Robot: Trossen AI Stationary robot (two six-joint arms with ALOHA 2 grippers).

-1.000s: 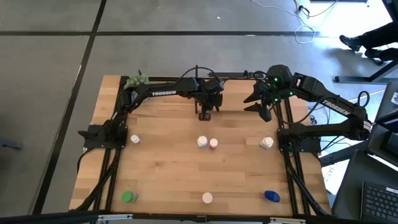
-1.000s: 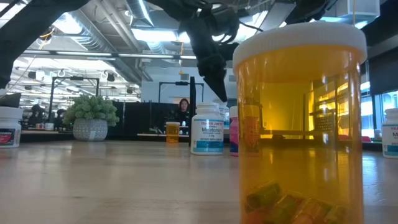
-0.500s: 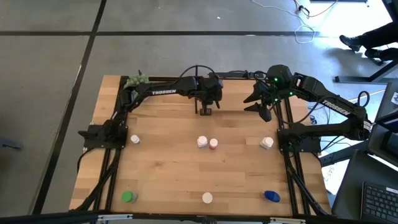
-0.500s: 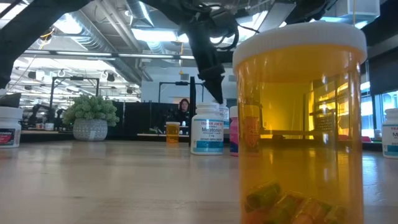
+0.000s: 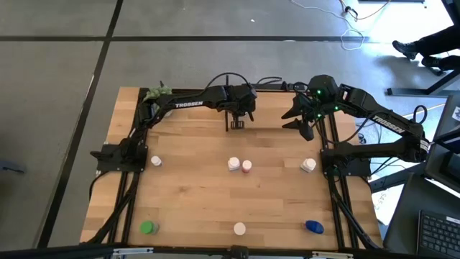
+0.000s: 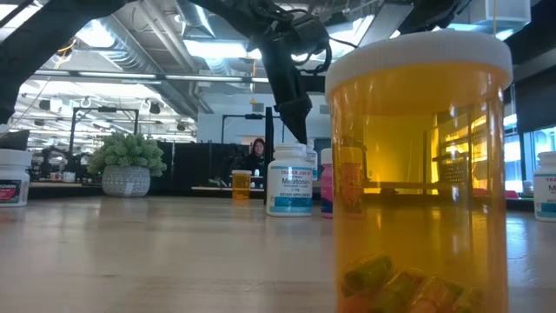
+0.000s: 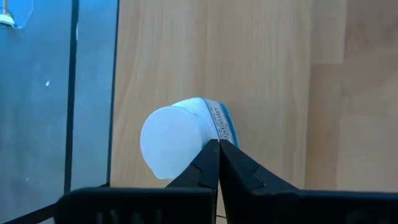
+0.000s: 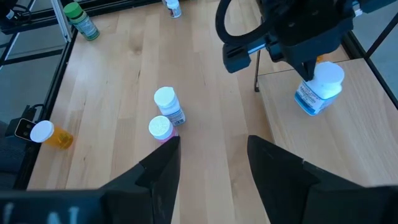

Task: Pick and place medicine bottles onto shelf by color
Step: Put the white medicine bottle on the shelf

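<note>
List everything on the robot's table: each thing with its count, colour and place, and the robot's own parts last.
white medicine bottles: three, white, standing across the table's middle row
upright white bottle: one, blue label, on the shelf
pink bottle: one, beside the middle white one
green bottle, orange bottle, blue bottle: one each, front row
light wood shelf: one, back right
bushy plant: one, green, back-left corner
left gripper: shut, at the bottle on the shelf
right gripper: open, empty, back right

The table [image 5: 194,201] is pale, matt wood planking, and the shelf [image 8: 348,106] is the same light wood with thin black metal posts. The orange bottle [image 6: 417,174] is glossy translucent plastic under a ribbed white plastic cap; the white bottle [image 7: 180,140] has a smooth matt cap and a paper label.
</note>
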